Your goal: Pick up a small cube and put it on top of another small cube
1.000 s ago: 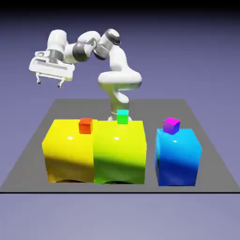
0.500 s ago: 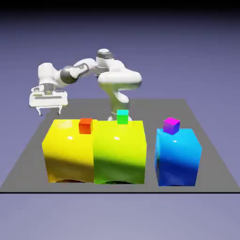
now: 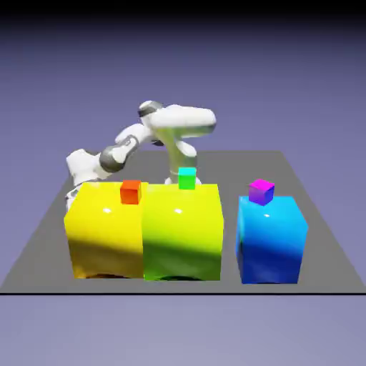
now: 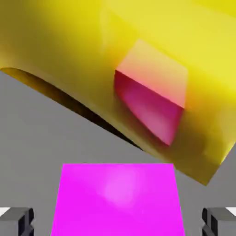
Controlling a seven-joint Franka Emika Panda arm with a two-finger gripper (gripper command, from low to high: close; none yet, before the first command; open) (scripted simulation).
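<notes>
1. The arm [image 3: 129, 146]: a second ago it was held high at the upper left of the exterior view, with the hand clear above the blocks. It has since swung down, and the hand is now hidden behind the big yellow block [image 3: 104, 229] at centre left. I judge this to be the approach to the pick, nearly finished, with closing and lifting still to do.
2. Big blocks: three, in a row across the middle of the exterior view. They are the yellow one, a yellow-green block [image 3: 182, 229] touching it, and a blue block [image 3: 271, 239] standing apart at the right.
3. Tiny cubes: four in all.
   - Three sit on the big blocks: an orange-red cube [image 3: 130, 191], a green cube [image 3: 187, 178] and a violet-sided cube [image 3: 261, 191].
   - The fourth, the magenta-pink cube [image 4: 117, 193], shows only in the hand view. It fills the lower middle there and rests on the grey table [image 4: 32, 138] just beside the yellow block's wall. That wall carries a pink reflection [image 4: 150, 106].
4. The gripper [image 4: 117, 221]: one. Its jaws are spread wide, with the two grey fingertips [image 4: 16, 221] at the bottom corners of the hand view. The magenta-pink cube lies between them, a gap shows on each side, and nothing is grasped yet.
</notes>
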